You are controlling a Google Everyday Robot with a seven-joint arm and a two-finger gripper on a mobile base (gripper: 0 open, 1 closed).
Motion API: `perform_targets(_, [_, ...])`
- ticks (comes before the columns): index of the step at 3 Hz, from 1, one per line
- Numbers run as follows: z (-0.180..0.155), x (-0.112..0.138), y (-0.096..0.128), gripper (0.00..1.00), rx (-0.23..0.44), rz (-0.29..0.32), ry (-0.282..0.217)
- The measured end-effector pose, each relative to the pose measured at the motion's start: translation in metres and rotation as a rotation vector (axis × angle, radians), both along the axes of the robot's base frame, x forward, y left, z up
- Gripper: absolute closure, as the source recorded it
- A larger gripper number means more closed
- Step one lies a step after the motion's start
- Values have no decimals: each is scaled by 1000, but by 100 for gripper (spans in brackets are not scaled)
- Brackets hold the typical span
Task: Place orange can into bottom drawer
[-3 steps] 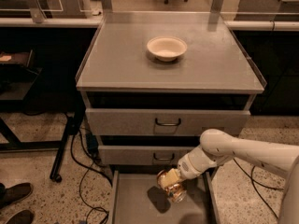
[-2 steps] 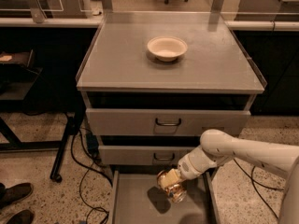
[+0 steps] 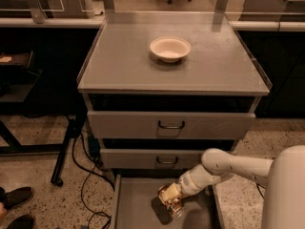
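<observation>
The orange can (image 3: pixel 169 198) is a shiny orange-gold can held at the tip of my gripper (image 3: pixel 172 198), just above the floor of the bottom drawer (image 3: pixel 138 206). The drawer is pulled out, a grey flat tray with thin side walls, below the two upper drawers. The can casts a dark shadow on the drawer floor to its lower left. My white arm (image 3: pixel 228 166) reaches in from the right. The fingers are hidden around the can.
A cream round bowl (image 3: pixel 170 48) sits on the cabinet top (image 3: pixel 119 66). The two upper drawers (image 3: pixel 170 125) with dark wire handles are shut. Black cables (image 3: pixel 83 175) and a table leg lie on the floor at left. Shoes (image 3: pixel 14 199) show at bottom left.
</observation>
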State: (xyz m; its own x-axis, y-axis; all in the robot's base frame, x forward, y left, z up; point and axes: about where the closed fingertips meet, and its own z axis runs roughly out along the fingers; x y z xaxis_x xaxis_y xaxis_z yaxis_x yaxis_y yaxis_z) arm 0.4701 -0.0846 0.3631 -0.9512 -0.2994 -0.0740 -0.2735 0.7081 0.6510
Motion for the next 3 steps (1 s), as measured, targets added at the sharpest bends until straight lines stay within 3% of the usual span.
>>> perform_targets(1, [-53, -7, 3, 100, 22, -33, 63])
perform_targets(2, [-54, -9, 3, 100, 23, -32, 66])
perform_targets(3, [-65, -9, 7, 100, 61, -94, 79])
